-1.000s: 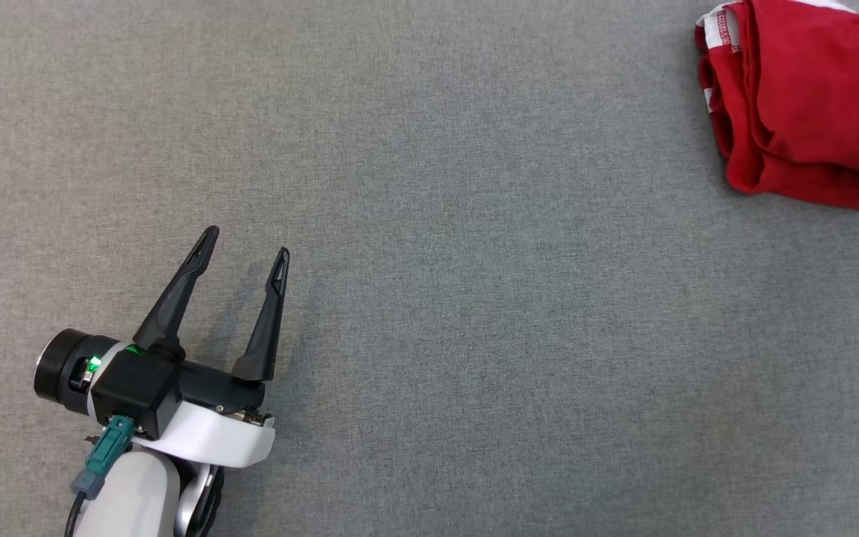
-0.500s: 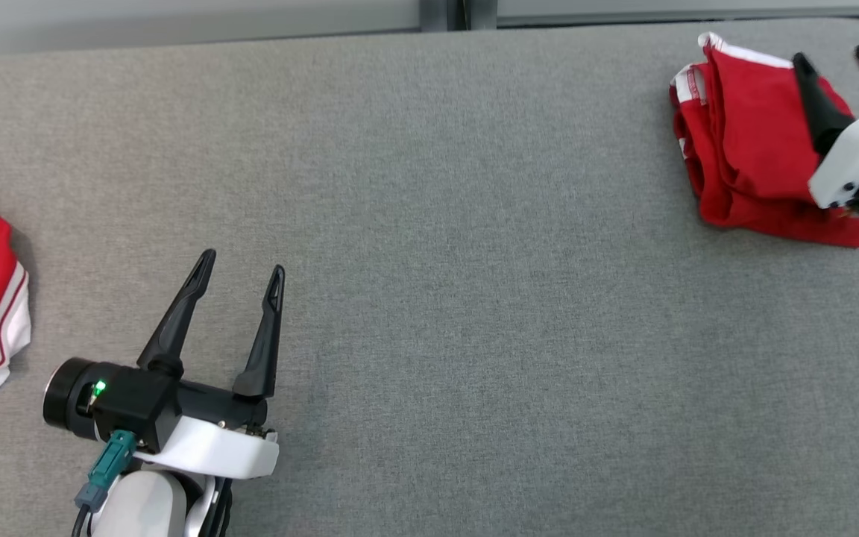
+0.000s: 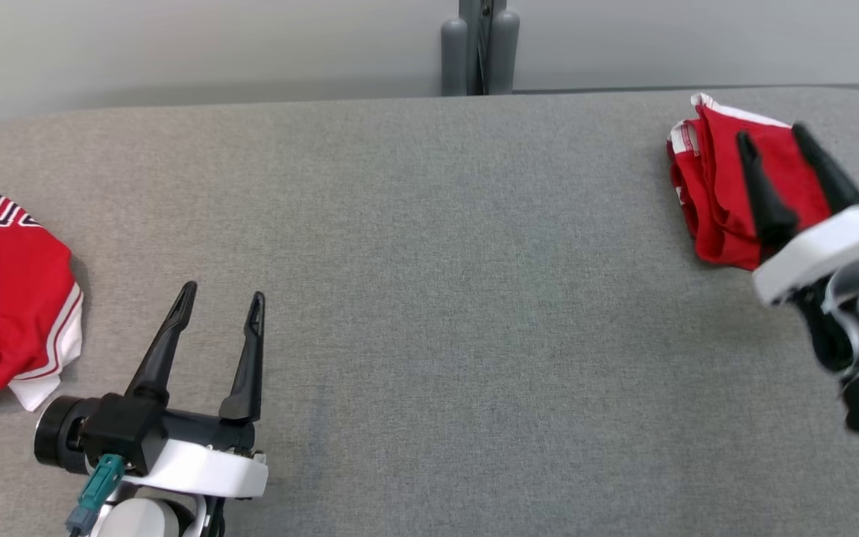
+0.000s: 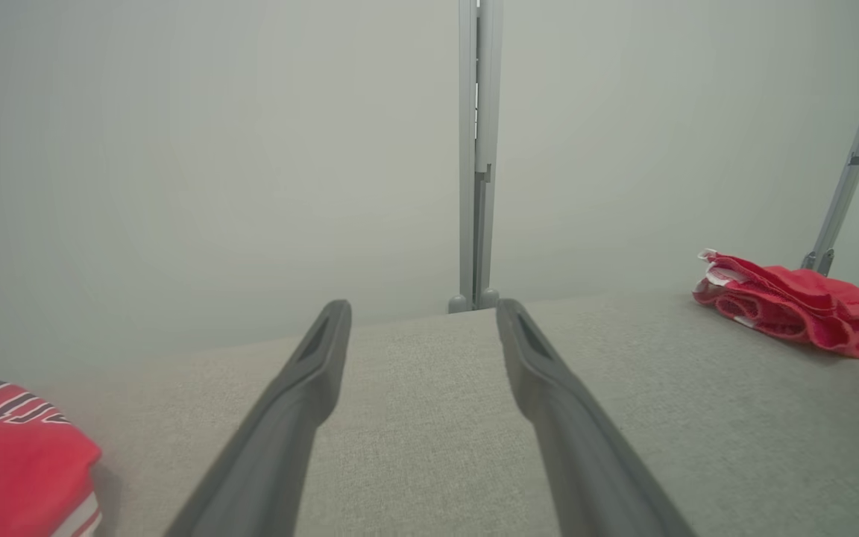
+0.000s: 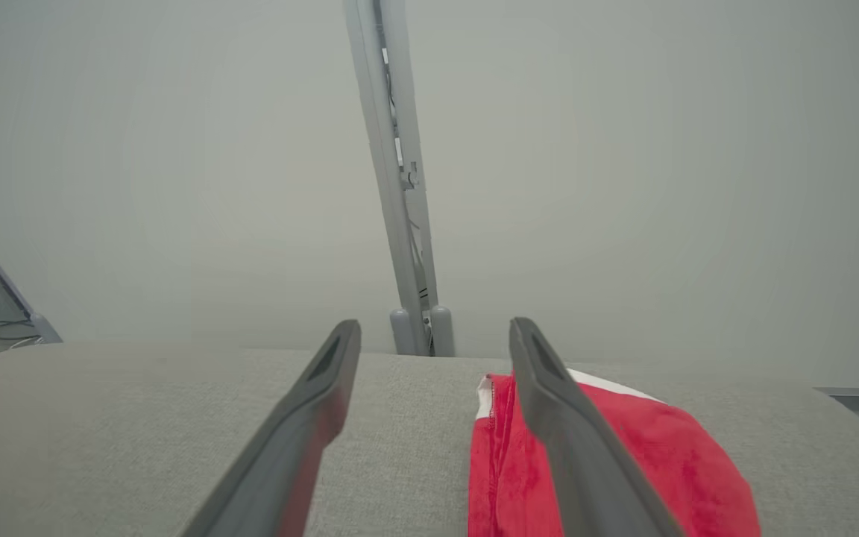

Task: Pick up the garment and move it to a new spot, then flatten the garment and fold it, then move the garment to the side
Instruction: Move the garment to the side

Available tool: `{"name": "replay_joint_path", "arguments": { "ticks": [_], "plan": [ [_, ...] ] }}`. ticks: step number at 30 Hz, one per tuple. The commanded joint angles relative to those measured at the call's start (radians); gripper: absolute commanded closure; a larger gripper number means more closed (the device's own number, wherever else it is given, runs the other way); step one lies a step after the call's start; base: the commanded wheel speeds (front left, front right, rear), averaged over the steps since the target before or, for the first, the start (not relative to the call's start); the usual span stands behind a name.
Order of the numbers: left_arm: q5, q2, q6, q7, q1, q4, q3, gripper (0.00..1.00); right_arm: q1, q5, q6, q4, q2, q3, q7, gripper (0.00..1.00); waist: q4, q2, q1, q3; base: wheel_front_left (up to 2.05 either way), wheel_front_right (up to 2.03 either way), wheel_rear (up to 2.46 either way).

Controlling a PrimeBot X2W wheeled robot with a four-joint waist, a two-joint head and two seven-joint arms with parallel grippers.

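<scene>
A folded red garment [image 3: 713,194] with white trim lies at the far right of the grey table [image 3: 429,261]. It also appears in the left wrist view [image 4: 795,302] and the right wrist view [image 5: 668,455]. My right gripper [image 3: 772,134] is open, its fingers above the garment's near part and nothing between them [image 5: 434,324]. My left gripper [image 3: 223,291] is open and empty over bare table at the near left [image 4: 422,306].
A second red jersey [image 3: 4,283] with white stripes and lettering lies at the table's left edge, just left of my left gripper [image 4: 12,455]. A grey post [image 3: 479,45] stands against the pale wall behind the table's far edge.
The whole head view has shifted, bringing the table's far edge, the wall and more of the left jersey into it. My right gripper has come further into view, drawn back over the garment's near side, still open.
</scene>
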Motion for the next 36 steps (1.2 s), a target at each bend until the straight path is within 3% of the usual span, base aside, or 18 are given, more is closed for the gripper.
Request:
{"name": "replay_joint_path", "arguments": {
  "ticks": [1,5,17,27,36],
  "plan": [
    [-0.007,0.001,0.005,-0.002,0.01,0.002,0.014,0.0,0.072,-0.07,0.0,-0.048,0.027,-0.057,-0.003,0.0,0.009,0.0,0.0,-0.019,0.0,0.0,0.0],
    [-0.007,-0.004,0.009,-0.002,0.031,0.006,0.029,0.0,0.199,-0.176,0.0,-0.128,0.085,-0.161,-0.002,0.0,0.02,0.0,0.0,-0.05,0.0,0.0,0.0],
    [-0.013,-0.015,0.028,-0.002,0.095,0.036,0.067,0.0,0.472,-0.336,0.0,-0.313,0.225,-0.373,-0.002,0.0,0.044,0.0,0.0,-0.133,0.0,0.0,0.0],
    [-0.01,-0.019,0.038,-0.002,0.129,0.058,0.076,0.0,0.625,-0.46,0.0,-0.374,0.298,-0.486,-0.002,0.0,0.058,0.0,0.0,-0.172,0.0,0.0,0.0],
    [0.018,0.0,0.061,-0.002,0.165,0.085,0.102,0.0,0.706,-0.535,0.0,-0.449,0.337,-0.488,-0.002,0.0,0.045,0.0,0.0,-0.188,0.0,0.0,0.0]
  ]
}}
